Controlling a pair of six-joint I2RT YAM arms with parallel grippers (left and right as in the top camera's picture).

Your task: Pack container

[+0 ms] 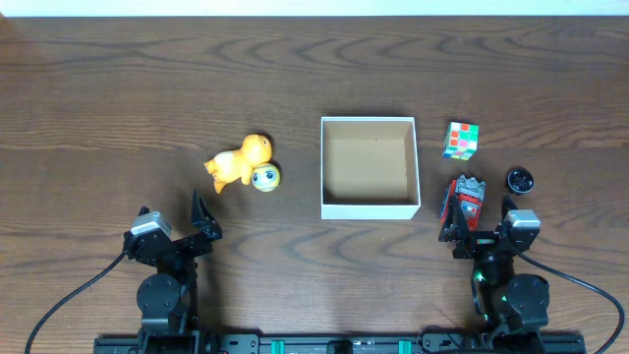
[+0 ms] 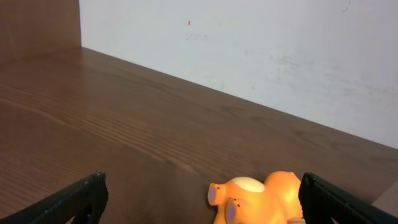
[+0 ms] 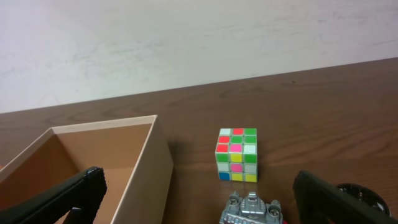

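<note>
The container (image 1: 370, 207) is a square shallow white box with a tan inside, at the table's middle; nothing shows inside it. Its wall also shows in the right wrist view (image 3: 149, 168). An orange toy animal (image 1: 239, 161) lies left of it, with a small round green-yellow toy (image 1: 264, 177) touching it. The orange toy shows in the left wrist view (image 2: 261, 199), between the open left fingers (image 2: 205, 202). A colour cube (image 1: 459, 140) and a red-grey robot toy (image 1: 466, 201) lie right of the box. My left gripper (image 1: 175, 223) and right gripper (image 1: 480, 225) are open and empty near the front edge.
A small black round object (image 1: 520, 180) lies right of the robot toy. A white wall stands beyond the table's far edge (image 2: 249, 43). The cube (image 3: 237, 154) and the robot toy's top (image 3: 252, 210) sit ahead of the right gripper (image 3: 199, 199).
</note>
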